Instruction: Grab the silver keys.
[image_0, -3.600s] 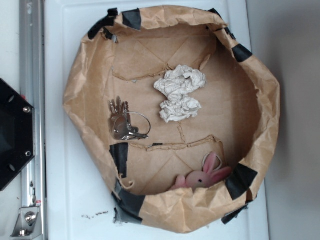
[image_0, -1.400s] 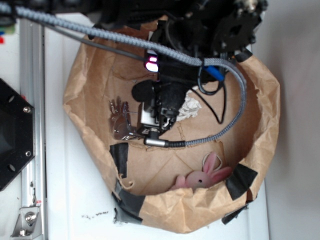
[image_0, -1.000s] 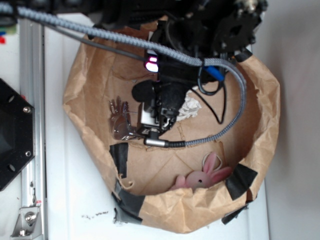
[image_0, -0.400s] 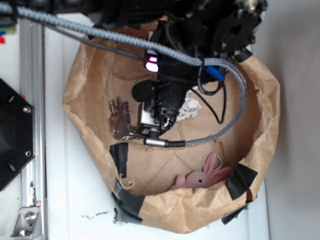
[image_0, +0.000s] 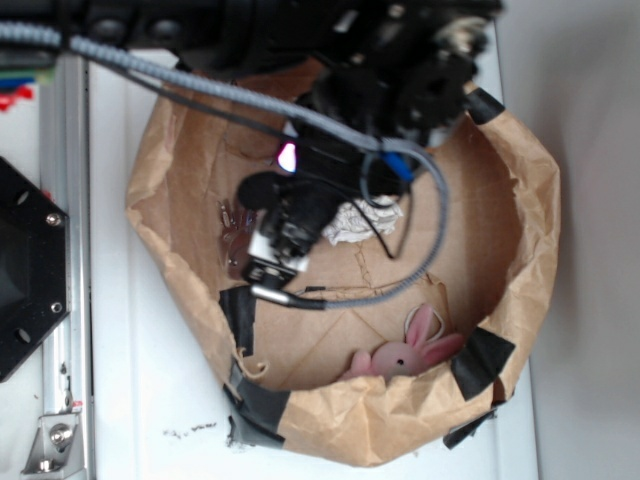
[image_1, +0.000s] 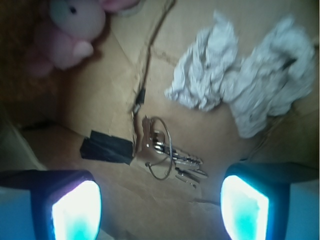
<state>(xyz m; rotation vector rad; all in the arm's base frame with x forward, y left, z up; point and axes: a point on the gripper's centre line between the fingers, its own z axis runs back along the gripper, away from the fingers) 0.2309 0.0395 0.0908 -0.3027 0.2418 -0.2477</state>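
Note:
The silver keys (image_1: 169, 156) lie flat on the brown paper floor, fanned on a thin wire ring, a little ahead of my gripper (image_1: 160, 210). The gripper is open: its two glowing fingertips (image_1: 76, 211) stand wide apart with only bare paper between them. In the exterior view the arm covers most of the keys (image_0: 234, 238); only their left part shows, just left of the gripper (image_0: 268, 256). The keys rest near the left wall of the paper bag.
A crumpled white paper wad (image_1: 245, 82) lies to the right beyond the keys, also seen under the arm (image_0: 358, 222). A pink plush bunny (image_0: 405, 350) sits by the bag's front wall (image_0: 400, 420). A black tape strip (image_1: 107, 148) lies left of the keys. A grey cable (image_0: 400, 270) loops over the floor.
The arm held still over the bag's middle, then shifted left toward the keys in the last half second. The keys have not moved.

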